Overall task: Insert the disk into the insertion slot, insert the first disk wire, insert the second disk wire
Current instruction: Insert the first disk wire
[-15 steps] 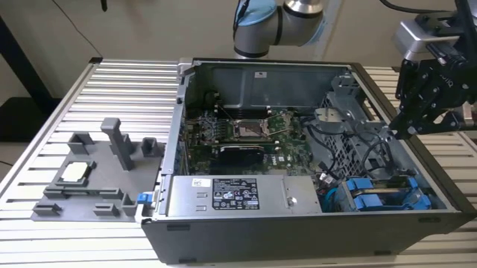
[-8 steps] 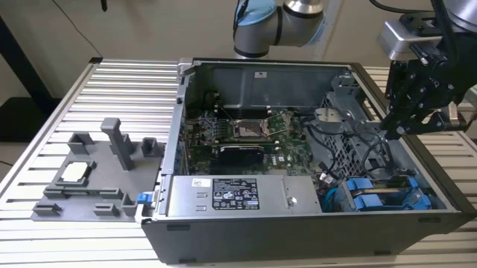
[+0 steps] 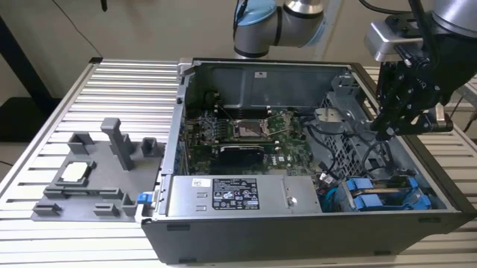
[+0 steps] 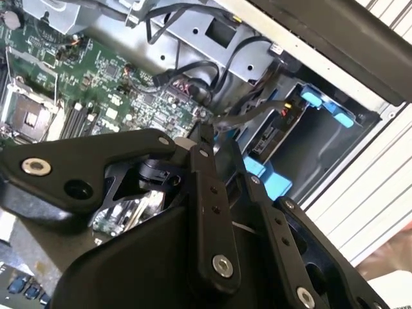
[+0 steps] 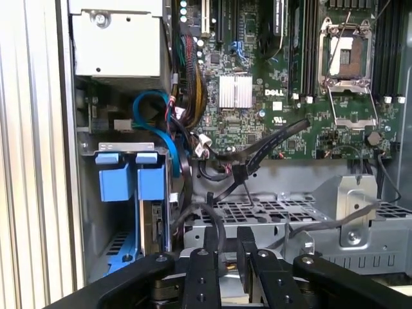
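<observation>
Stickers (image 3: 232, 193) on PSU box (image 3: 298, 196): print too small to read. White logo (image 5: 279, 93) on mobo (image 5: 244, 125).

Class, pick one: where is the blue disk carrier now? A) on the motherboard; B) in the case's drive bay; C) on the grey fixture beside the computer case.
B: the blue disk carrier sits inside the computer case, in its corner beside the power supply.
</observation>
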